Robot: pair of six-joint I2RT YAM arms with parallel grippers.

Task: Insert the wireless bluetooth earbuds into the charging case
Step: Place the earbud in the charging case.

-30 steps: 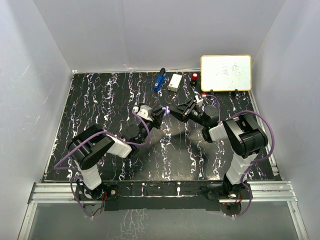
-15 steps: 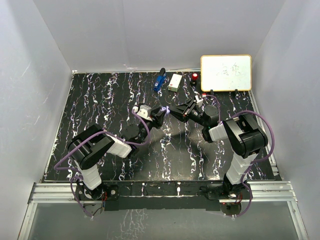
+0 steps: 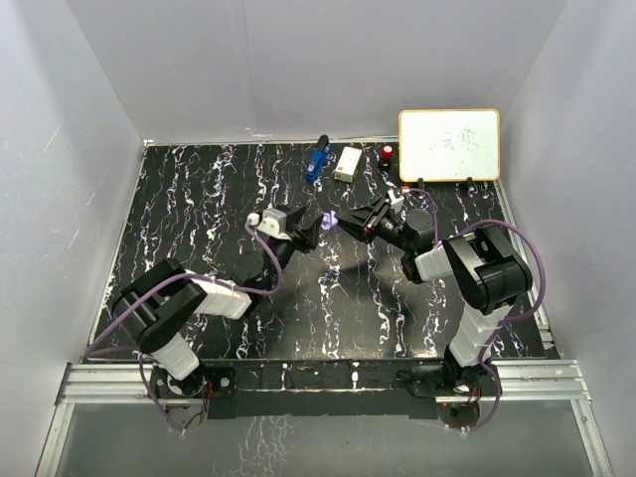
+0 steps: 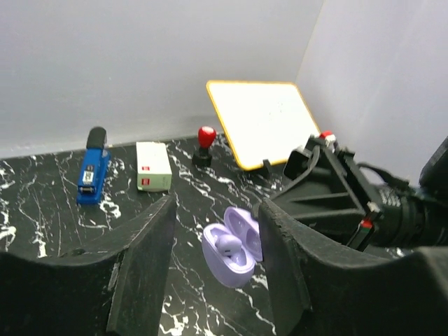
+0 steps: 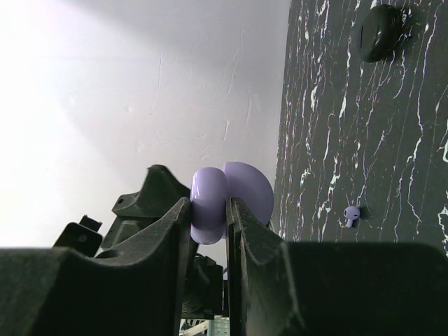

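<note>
The left gripper point(image 3: 303, 234) is backing away toward its own side. Its jaws, which were pinched together at the case a second ago, are now standing apart and holding nothing. In its wrist view the lilac charging case point(image 4: 234, 266) is hanging in the gap just beyond the fingers, lid swung open, with one lilac earbud point(image 4: 227, 245) sitting in a well. That release is reading as a placement finished: the first bud is looking seated, though whether it is fully down cannot be told from here.

The right gripper point(image 5: 210, 210) is keeping its fingers clamped on the case and holding it in the air above the table point(image 3: 199, 199), roughly midway between the two arms.

A second lilac earbud point(image 5: 351, 215) is lying loose on the marbled surface, well apart from the case, so half of the lilac pair is still waiting. Farther off, a black round case point(image 5: 378, 31) is sitting shut.

Along the back edge, a blue stapler point(image 4: 91, 175), a white box point(image 4: 152, 166) with small red print, a red-capped item point(image 4: 205, 143) and a whiteboard point(image 4: 262, 122) are standing. The box's print and the stapler's label are too small to read. The board is carrying faint handwriting that cannot be made out.
</note>
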